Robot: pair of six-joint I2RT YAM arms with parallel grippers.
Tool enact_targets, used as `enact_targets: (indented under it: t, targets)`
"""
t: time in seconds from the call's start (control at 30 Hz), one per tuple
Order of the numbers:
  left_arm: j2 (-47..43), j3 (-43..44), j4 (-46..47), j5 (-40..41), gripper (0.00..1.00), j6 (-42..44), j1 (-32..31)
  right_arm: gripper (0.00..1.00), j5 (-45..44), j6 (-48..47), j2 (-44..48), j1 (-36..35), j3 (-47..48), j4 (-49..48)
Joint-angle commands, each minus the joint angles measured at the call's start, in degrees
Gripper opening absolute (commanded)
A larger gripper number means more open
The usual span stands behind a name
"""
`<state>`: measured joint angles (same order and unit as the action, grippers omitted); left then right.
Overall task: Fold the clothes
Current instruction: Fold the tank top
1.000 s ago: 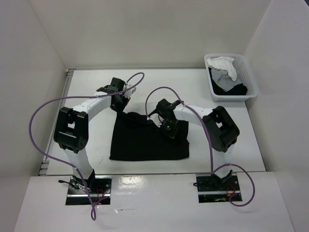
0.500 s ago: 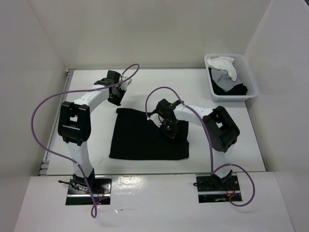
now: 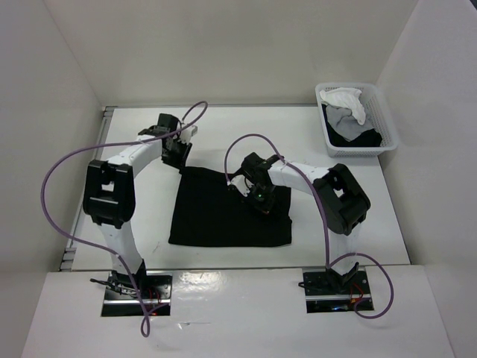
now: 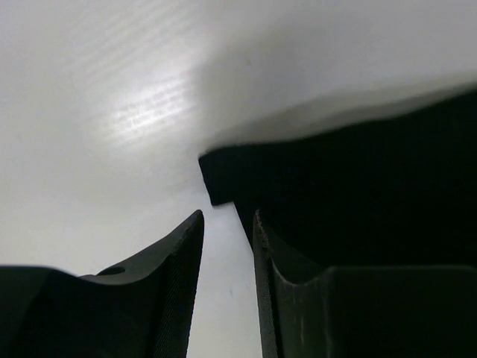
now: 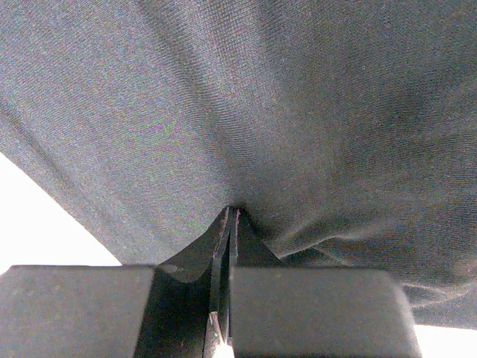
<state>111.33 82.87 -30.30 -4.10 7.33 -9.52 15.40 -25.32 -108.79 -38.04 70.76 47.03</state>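
Black fabric: the black top (image 3: 223,216) lies spread flat on the white table (image 3: 141,201), mid-table between the two arms, near hem straight, far edge less tidy.

Left tool (image 3: 180,158): at the top's far-left corner. On the left wrist camera its fingers stand a little apart with nothing between them. The corner of the cloth sits just ahead of the tips, flat on the table.

Right tool (image 3: 257,195): on the far-right part of the top, pressed together on a small pinch of cloth. On the right wrist camera the fabric puckers into the closed tips, so it is gripping.

Step in hand, as I read it: laying out and squaring the far edge before a fold. One side is gripped, the other free.

Next move calls for you to settle the left side. Either take that corner squarely, tips around the edge rather than beside it, or back clear. Keep both far corners level, or the fold will skew.
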Motion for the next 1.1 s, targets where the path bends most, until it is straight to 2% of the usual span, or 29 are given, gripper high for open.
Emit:
enact_targets:
  t: [0.0,0.2,0.23,0.3,0.4,0.63,1.07]
  targets:
    - [-7.96,-4.02,-0.28,-5.03,0.40,0.66,0.29,0.00,-0.54,0.10,-1.25,-0.10,-2.65,-2.73]
    - [-15.70,-11.14,-2.39,-10.04,0.38,5.14,0.29,0.00,-0.54,0.10,-1.77,-0.10,-2.12,-2.73]
    - [-15.70,-11.15,-2.91,-10.05,0.35,5.15,0.29,0.00,-0.54,0.10,-1.77,-0.10,-2.12,-2.73]
    - [-15.01,-11.68,-2.92,-10.76,0.19,5.94,-0.76,0.00,-0.02,0.10,-2.82,-0.10,-1.59,-2.73]
    - [-12.02,-11.68,-2.40,-11.28,0.10,5.94,-1.99,0.00,-0.02,0.10,-3.35,-0.10,-0.98,-2.20]
    - [-3.41,-6.86,-1.25,-12.07,0.06,4.00,-2.52,0.00,-0.54,0.10,-2.13,-0.10,-0.98,-1.67]
    - [3.54,2.12,-0.11,-9.26,0.06,2.86,-2.52,0.00,-1.07,0.10,-2.13,-0.10,-1.59,-1.67]
